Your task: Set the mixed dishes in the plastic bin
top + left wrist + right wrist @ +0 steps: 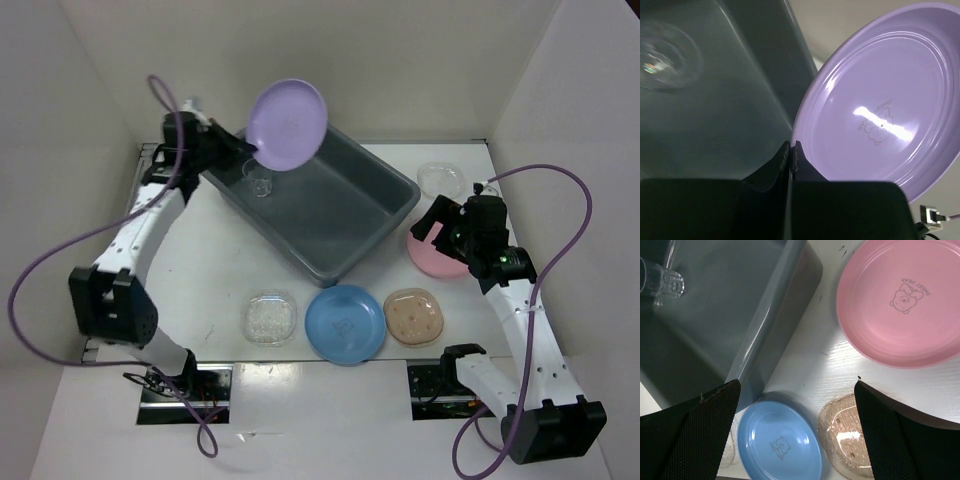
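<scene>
My left gripper (245, 148) is shut on the edge of the lavender plate (287, 123) and holds it tilted above the far left corner of the dark grey bin (340, 235). The left wrist view shows the jaws (791, 145) pinching the plate's rim (880, 100) over the bin's wall (740, 100). A small clear cup (261, 185) stands inside the bin. My right gripper (440, 228) is open and empty above the pink plate (432, 258); in its wrist view (796, 385) it hovers over the table between the pink plate (900, 305), blue plate (780, 445) and tan dish (845, 440).
On the table in front of the bin lie a clear dish (269, 317), the blue plate (344, 324) and the tan dish (413, 316). Another clear dish (441, 179) lies at the back right. White walls enclose the table on three sides.
</scene>
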{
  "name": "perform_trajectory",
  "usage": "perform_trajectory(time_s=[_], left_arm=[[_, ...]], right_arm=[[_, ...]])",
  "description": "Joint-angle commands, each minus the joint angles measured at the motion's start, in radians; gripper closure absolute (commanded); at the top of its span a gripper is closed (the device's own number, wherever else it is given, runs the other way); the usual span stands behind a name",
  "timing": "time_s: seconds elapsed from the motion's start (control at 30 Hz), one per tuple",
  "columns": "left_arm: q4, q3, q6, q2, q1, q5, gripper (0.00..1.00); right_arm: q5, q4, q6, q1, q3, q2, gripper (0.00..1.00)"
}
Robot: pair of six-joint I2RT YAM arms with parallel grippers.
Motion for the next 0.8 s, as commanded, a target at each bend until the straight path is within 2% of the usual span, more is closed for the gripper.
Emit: perform_trajectory(time_s=[0.0,0.1,0.3,0.37,0.53,0.77], left_arm=[[0.074,0.081,-0.023,0.131,-0.16,-0.018,1.0],[0.053,0.176,-0.012,0.305,-0.234,-0.04,1.0],[-0.027,0.314,0.041,0.493,-0.287,-0.132,1.0],[-0.056,0.341,0.064,0.522,-0.31,-0.169,1.0],[-0.188,0.373,0.146,0.591,-0.33,-0.381,1.0],[-0.289,0.373,0.204,0.645,-0.339,-0.44,0.99]], right_arm=[[0.007,0.041,-0.017,-0.006,-0.006,-0.044,0.0],[0.007,0.022,-0.017,-0.006,0.017,-0.044,0.0],[0.056,-0.038,-0.026,-0.006,0.063,-0.084,0.0],[0.08,-0.049,-0.026,-0.006,0.076,-0.093,0.0],[0.08,-0.069,-0.013,-0.006,0.086,-0.073,0.0],[0.091,-0.078,-0.004,-0.006,0.086,-0.073,0.0]])
